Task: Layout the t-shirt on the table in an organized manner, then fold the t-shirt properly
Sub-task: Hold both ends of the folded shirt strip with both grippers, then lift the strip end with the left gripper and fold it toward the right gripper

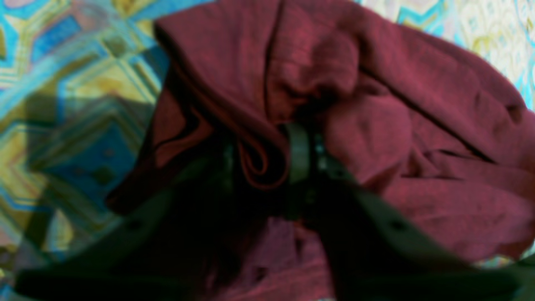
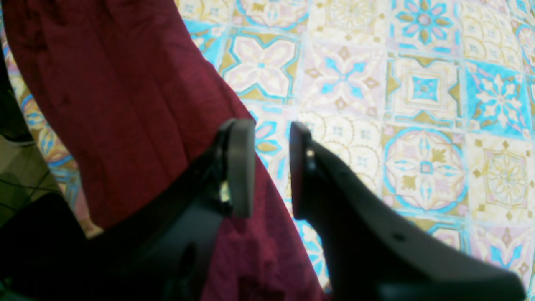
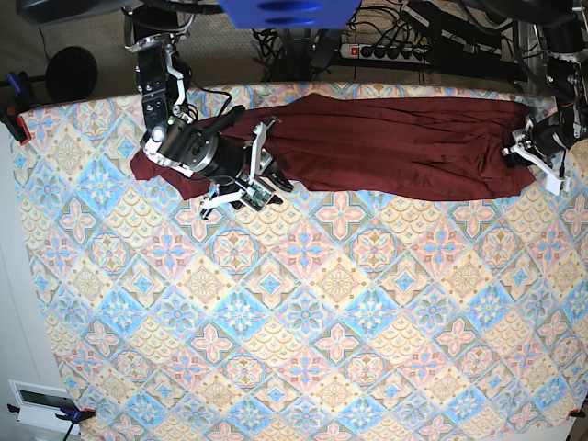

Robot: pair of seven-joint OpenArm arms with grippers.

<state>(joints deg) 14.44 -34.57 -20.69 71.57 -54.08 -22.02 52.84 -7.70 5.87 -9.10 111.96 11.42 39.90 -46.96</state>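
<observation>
T-shirt [image 3: 395,147] lies bunched in a long band along the table's [image 3: 303,349] far edge — soft, light knit, sure to sag and wrinkle; best taken at a hem or corner. Left gripper [image 1: 267,159] is low at one end, pinched on a fold — right gripper [image 2: 271,167] is angled over the other edge, jaws apart and empty.

T-shirt [image 3: 395,147] stretched along table's [image 3: 303,349] seemingly far edge.

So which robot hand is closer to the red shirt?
The left one. The left hand has pinched a fold of the shirt at one end. The right hand is open at the shirt's edge, with only the table between its fingers.
</observation>
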